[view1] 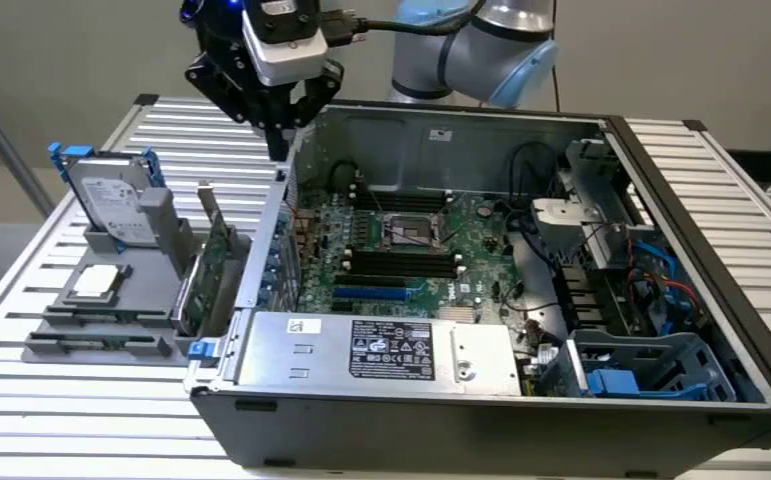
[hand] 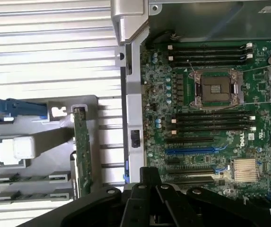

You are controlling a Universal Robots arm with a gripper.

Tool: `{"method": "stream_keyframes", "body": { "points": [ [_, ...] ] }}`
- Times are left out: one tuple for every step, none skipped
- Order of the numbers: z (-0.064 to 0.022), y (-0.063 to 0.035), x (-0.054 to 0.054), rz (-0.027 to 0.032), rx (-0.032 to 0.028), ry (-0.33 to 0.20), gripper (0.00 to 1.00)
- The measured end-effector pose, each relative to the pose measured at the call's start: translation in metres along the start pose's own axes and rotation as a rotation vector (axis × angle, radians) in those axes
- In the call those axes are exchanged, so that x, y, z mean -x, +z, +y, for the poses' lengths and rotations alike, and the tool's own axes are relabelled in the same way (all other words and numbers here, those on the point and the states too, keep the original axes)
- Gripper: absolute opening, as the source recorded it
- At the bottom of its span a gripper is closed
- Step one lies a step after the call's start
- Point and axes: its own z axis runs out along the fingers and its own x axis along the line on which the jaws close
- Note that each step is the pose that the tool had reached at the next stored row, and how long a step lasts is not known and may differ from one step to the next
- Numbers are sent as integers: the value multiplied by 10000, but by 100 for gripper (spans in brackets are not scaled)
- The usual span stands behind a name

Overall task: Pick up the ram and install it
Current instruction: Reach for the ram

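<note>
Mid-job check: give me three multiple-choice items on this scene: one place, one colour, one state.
1. The gripper hangs over: A the computer case, at its wall on the exterior view's left; B the power supply; C the drive cage.
2. The hard drive has rails coloured: A red; B blue; C yellow.
3. The computer case is: A closed; B open; C wrapped.
Answers: 1 A, it sits above that wall; 2 B, blue strips flank the drive; 3 B, the motherboard shows inside.

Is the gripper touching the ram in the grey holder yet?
Apart. The exterior view shows the gripper high over the case's wall, well clear of the ram lying low in the grey holder.
</note>
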Motion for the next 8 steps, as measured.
{"method": "stream_keyframes", "body": {
  "points": [
    [-16,-1,-45,1,-1,0,0],
    [-31,-1,-89,1,-1,0,0],
    [-46,0,-134,1,-1,1,0],
    [-60,0,-177,0,0,1,0],
    [-75,0,-222,1,-1,0,0],
    [-89,0,-265,1,-1,0,0],
    [-103,0,-310,1,-1,0,0],
    [-117,1,-354,0,-1,0,0]
  ]
}}
